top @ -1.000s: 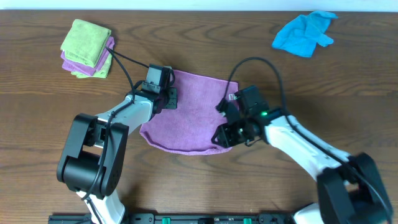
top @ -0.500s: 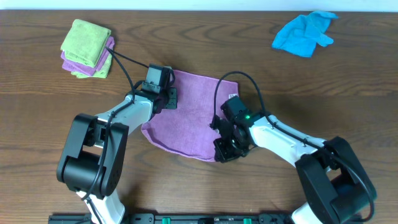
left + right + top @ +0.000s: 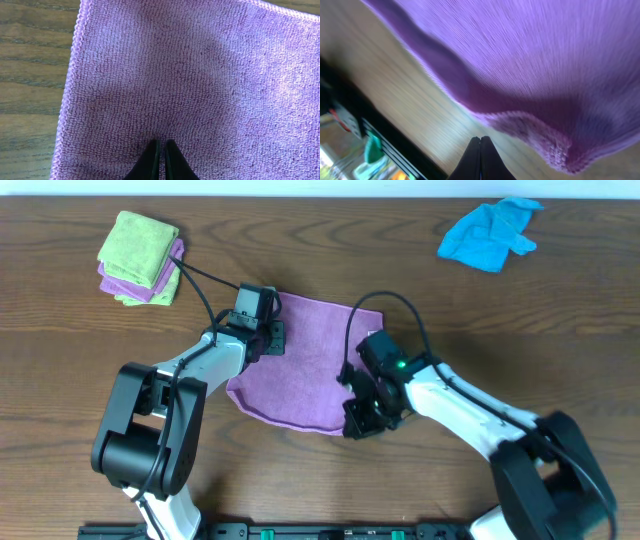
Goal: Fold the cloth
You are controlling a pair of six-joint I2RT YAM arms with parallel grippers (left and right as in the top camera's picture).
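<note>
A purple cloth (image 3: 305, 370) lies spread on the wooden table, its near right corner bunched up. My left gripper (image 3: 272, 338) is shut, its tips resting on the cloth's left part; in the left wrist view the closed tips (image 3: 161, 147) sit on the cloth (image 3: 190, 75) near its left hem. My right gripper (image 3: 360, 420) is at the cloth's near right corner. In the right wrist view its tips (image 3: 481, 142) are shut with nothing visible between them, over bare wood, just short of the cloth's raised edge (image 3: 545, 60).
A stack of folded green and purple cloths (image 3: 140, 258) sits at the far left. A crumpled blue cloth (image 3: 490, 232) lies at the far right. The table's front edge with a black rail (image 3: 350, 115) is close to my right gripper.
My right gripper has moved toward the front, and the cloth's near right corner has shifted left. The left arm has not moved.
</note>
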